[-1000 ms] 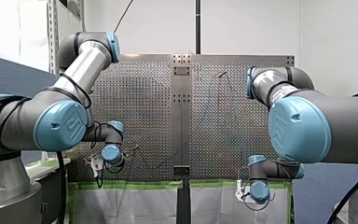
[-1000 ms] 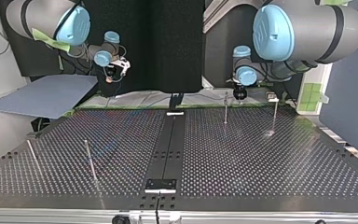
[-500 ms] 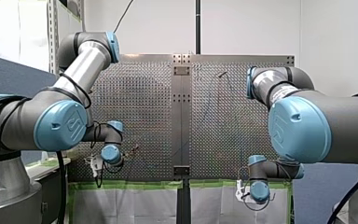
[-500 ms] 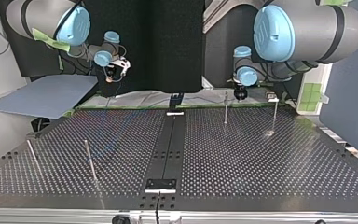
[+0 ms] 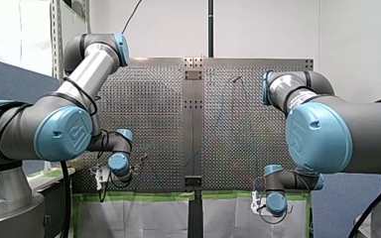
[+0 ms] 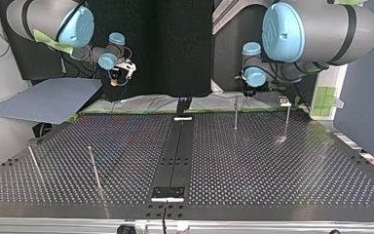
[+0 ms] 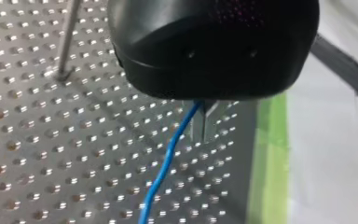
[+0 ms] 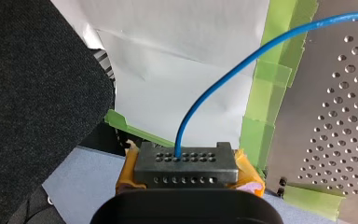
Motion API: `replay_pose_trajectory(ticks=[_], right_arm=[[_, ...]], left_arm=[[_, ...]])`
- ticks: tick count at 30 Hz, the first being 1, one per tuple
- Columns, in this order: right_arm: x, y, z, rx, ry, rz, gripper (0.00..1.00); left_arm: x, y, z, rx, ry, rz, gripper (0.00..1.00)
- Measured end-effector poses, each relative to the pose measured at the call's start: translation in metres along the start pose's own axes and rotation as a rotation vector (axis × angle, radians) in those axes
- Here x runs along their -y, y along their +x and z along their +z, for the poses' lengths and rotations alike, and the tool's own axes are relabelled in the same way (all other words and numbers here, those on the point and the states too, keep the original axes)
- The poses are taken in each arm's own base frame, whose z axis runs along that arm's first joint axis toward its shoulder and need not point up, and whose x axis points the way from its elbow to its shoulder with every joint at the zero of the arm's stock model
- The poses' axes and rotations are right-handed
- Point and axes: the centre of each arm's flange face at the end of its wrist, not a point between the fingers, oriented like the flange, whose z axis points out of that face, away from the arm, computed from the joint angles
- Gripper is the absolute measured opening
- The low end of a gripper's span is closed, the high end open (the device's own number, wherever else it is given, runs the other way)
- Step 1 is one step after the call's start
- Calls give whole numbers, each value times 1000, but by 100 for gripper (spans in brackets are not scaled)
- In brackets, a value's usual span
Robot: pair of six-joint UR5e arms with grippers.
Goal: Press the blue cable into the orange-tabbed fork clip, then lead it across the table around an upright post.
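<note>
Up close, the cable (image 7: 168, 158) is a thin blue line. It comes out right at my left gripper (image 7: 205, 122), whose metal fingers (image 7: 199, 123) are pinched together on it. From there it runs long and nearly straight over the holed table (image 7: 51, 163), close to the green tape (image 7: 268, 158) on the edge. A post (image 7: 70, 32) stands well off to one side.

The cable's other end sits in a black block (image 8: 186, 163). My right gripper (image 8: 189, 176) clamps that block between yellow pads (image 8: 249, 176), off the table's edge. The cable climbs out and bends over toward the table.

From the top view, my left gripper is at 1 o'clock and my right at 11 o'clock. Posts (image 6: 93, 168) stand at 3 and 8 o'clock, with wide room between them. Only the wrist views show the cable well.
</note>
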Motion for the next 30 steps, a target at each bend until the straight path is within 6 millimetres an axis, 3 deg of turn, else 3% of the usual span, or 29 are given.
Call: replay_pose_trajectory(ticks=[7,13,23,30], right_arm=[[0,0,0,1,-1,0,0],[0,0,0,1,-1,-1,0],[0,0,0,2,-3,-1,0],[0,0,0,2,-2,-1,0]], left_arm=[[-2,20,-23,-19,3,15,0],[2,20,-45,-5,18,24,0],[18,8,-73,13,29,36,0],[29,-16,-83,57,48,19,0]])
